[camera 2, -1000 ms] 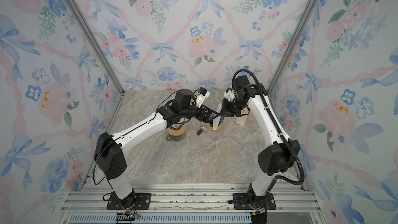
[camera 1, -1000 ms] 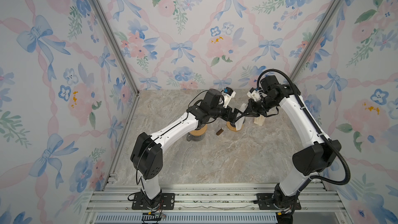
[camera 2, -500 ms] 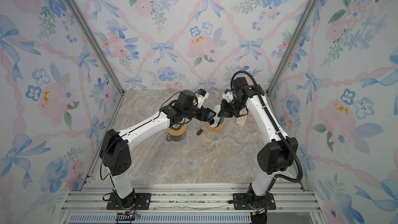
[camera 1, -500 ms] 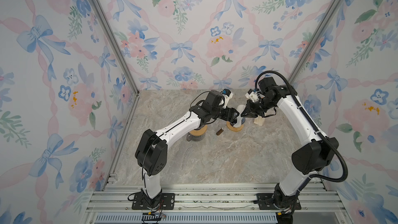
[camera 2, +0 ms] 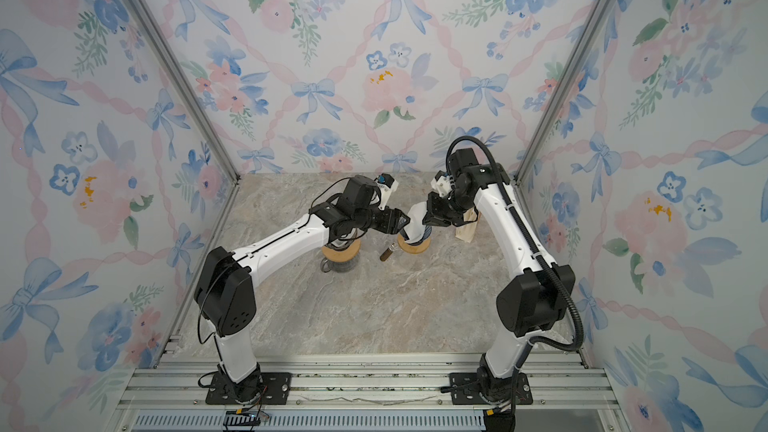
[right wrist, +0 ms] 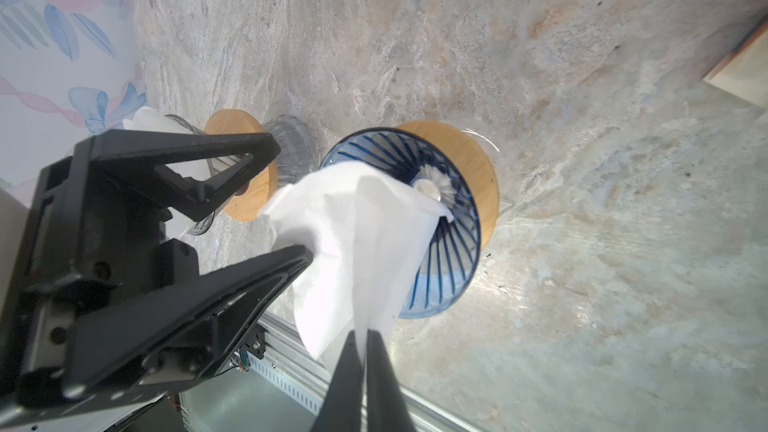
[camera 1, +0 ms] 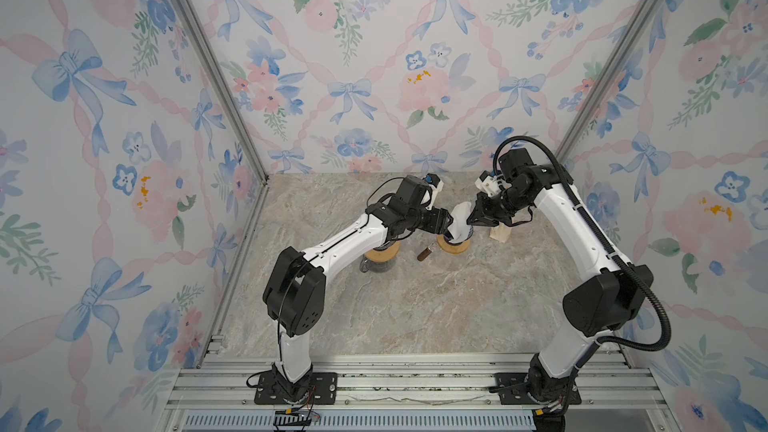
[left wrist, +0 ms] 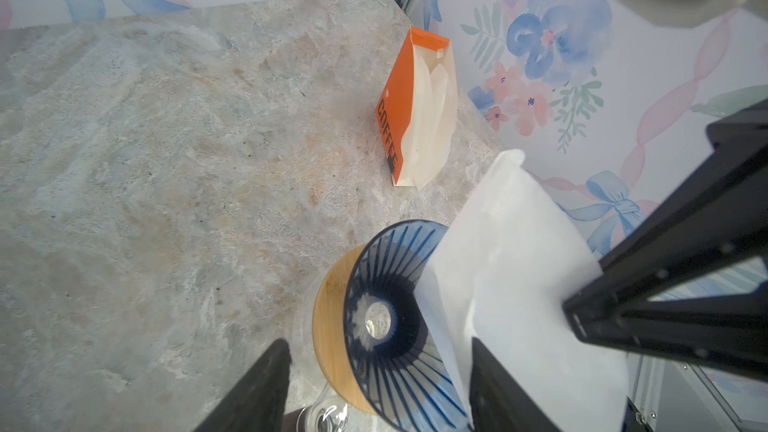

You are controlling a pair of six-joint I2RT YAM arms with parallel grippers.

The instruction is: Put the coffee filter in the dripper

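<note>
The blue ribbed dripper (camera 1: 454,243) (camera 2: 415,245) stands on its round wooden base at the back of the marble table. The white paper coffee filter (camera 1: 459,218) (right wrist: 357,222) (left wrist: 519,263) hangs tilted over it, its lower point inside the dripper's (right wrist: 453,251) cone. My right gripper (right wrist: 360,332) (camera 1: 471,219) is shut on the filter's upper edge. Opposite it, my left gripper (left wrist: 380,344) (camera 1: 446,220) is open, its fingers beside the filter. One finger lies against the filter's side.
A clear glass dripper on a wooden base (camera 1: 380,255) (right wrist: 249,160), with a white filter in it, stands under my left arm. A small brown cylinder (camera 1: 424,253) lies between the two drippers. An orange coffee packet (left wrist: 419,105) (camera 1: 498,234) stands by the right wall.
My left gripper's fingers have come closer together beside the filter. My right gripper has barely moved, still holding the filter over the dripper.
</note>
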